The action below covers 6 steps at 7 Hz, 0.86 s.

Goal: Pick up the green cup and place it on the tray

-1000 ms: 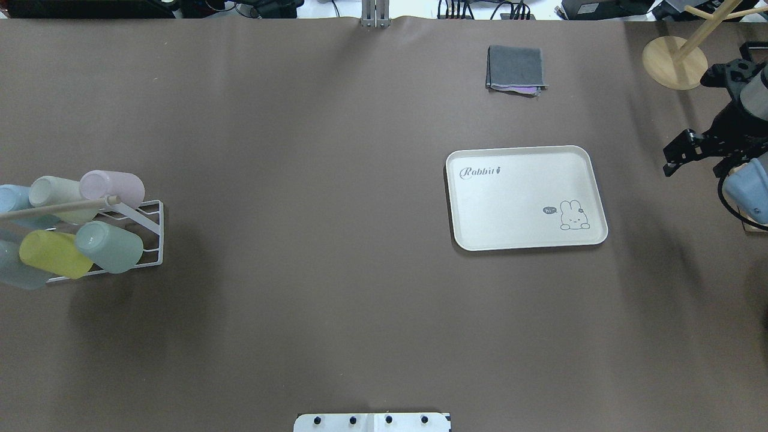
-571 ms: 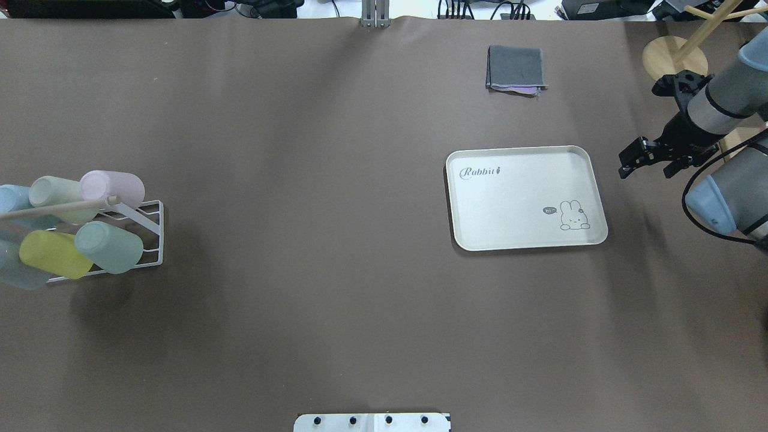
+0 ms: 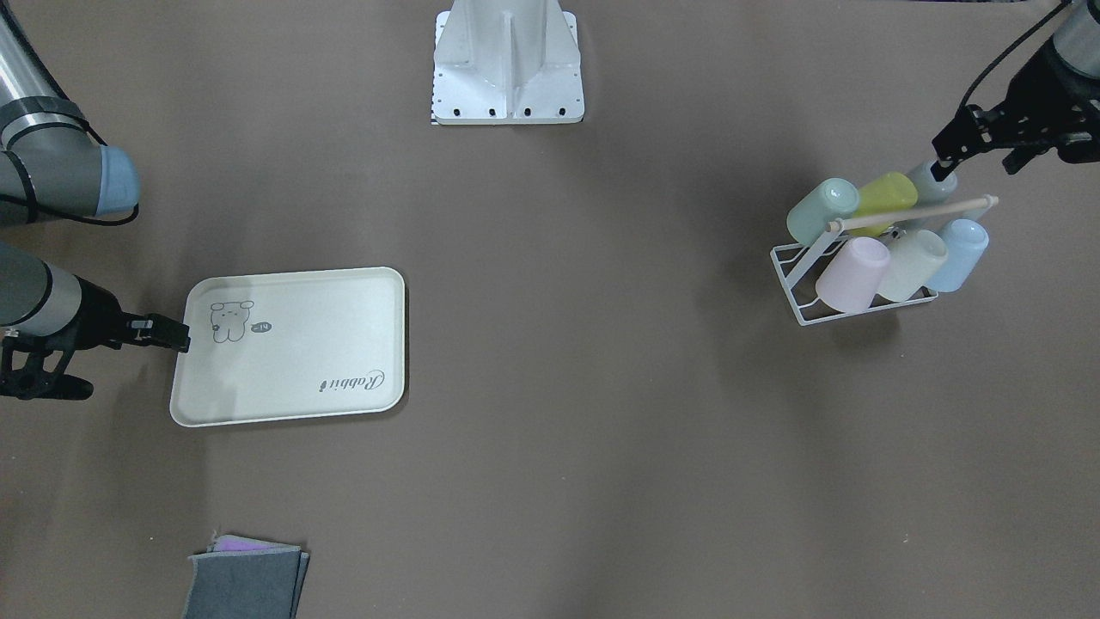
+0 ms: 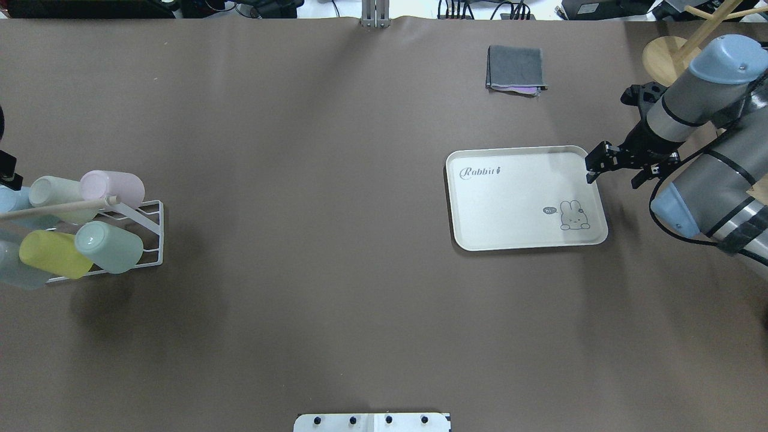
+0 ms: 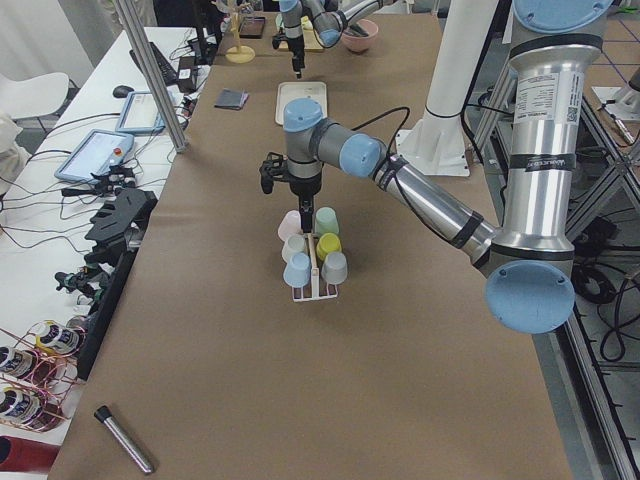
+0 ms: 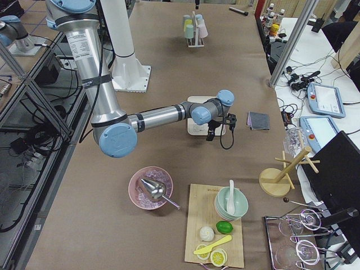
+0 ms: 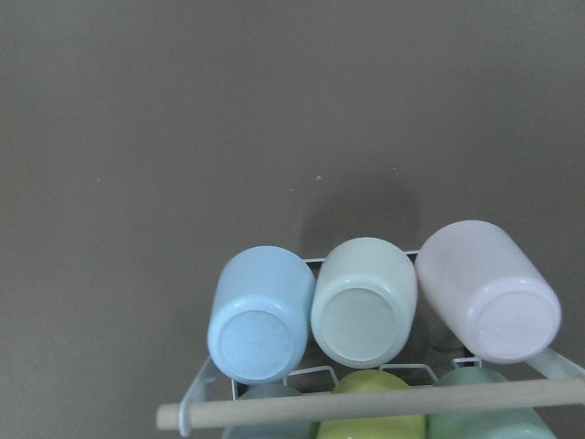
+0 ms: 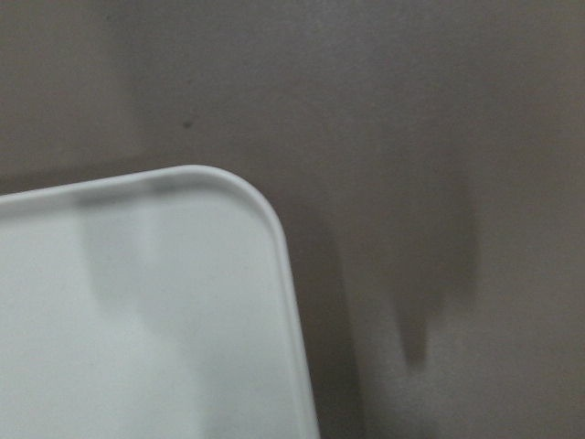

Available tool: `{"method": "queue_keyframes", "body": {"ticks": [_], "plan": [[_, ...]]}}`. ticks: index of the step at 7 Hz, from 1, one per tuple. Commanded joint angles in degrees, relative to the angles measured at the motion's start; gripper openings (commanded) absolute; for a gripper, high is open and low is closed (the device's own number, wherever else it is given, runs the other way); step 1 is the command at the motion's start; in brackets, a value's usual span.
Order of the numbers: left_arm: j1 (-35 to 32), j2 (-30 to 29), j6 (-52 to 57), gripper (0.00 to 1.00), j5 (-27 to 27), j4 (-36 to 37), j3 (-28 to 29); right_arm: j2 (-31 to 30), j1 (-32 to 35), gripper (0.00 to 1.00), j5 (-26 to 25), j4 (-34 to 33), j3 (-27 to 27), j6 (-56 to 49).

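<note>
Since the earlier overhead frames the right gripper (image 4: 618, 175) has travelled from the table's right edge to the tray (image 4: 516, 198), and the left gripper (image 3: 980, 159) has entered the scene beside the cup rack (image 4: 153, 237); cups, tray and cloth have not shifted. The right gripper points downward with its two fingers set wide apart and nothing between them. In the overhead view the nearer finger overlaps the tray's rim at the 2 o'clock corner. The right wrist view looks straight down on that rounded corner, with one finger shadow on the tray and another on the brown table (image 4: 312, 240). The left gripper, also spread wide and holding nothing, hangs over the rack's outer end. It shows as a dark sliver at 10 o'clock from the rack in the overhead view. In the front-facing view it lies at 1 o'clock from the rack. The green cup (image 4: 111, 246) lies on its side in the white wire rack, at the end toward the table's centre and in the row nearer the robot. It lies just beside the yellow-green cup (image 4: 54, 255) and across the wooden bar (image 4: 57, 207) from the pink cup (image 4: 114, 187). The rack stands at 9 o'clock on the table in the overhead view, the tray at 3 o'clock, well apart. A folded grey cloth (image 4: 516, 67) lies at 12 o'clock from the tray.
</note>
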Motion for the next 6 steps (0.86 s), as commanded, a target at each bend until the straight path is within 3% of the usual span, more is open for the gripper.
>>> {"method": "queue_keyframes", "body": {"ticks": [1,3,6], "plan": [[4.08,-0.24,-1.11,0.98,1.86,-0.14,-3.14,1.34,-2.84,0.91,-0.31,4.03,-2.98,0.61],[8.20,-2.26,-0.67,0.98,8.33,-1.01,-3.15,0.73,-2.76,0.77,-0.05,4.14,-2.29,0.17],[15.23,-3.06,2.39,0.98,18.96,-1.90,-4.20,-1.98,-2.41,0.72,0.04,4.14,-0.37,-2.37]]}}
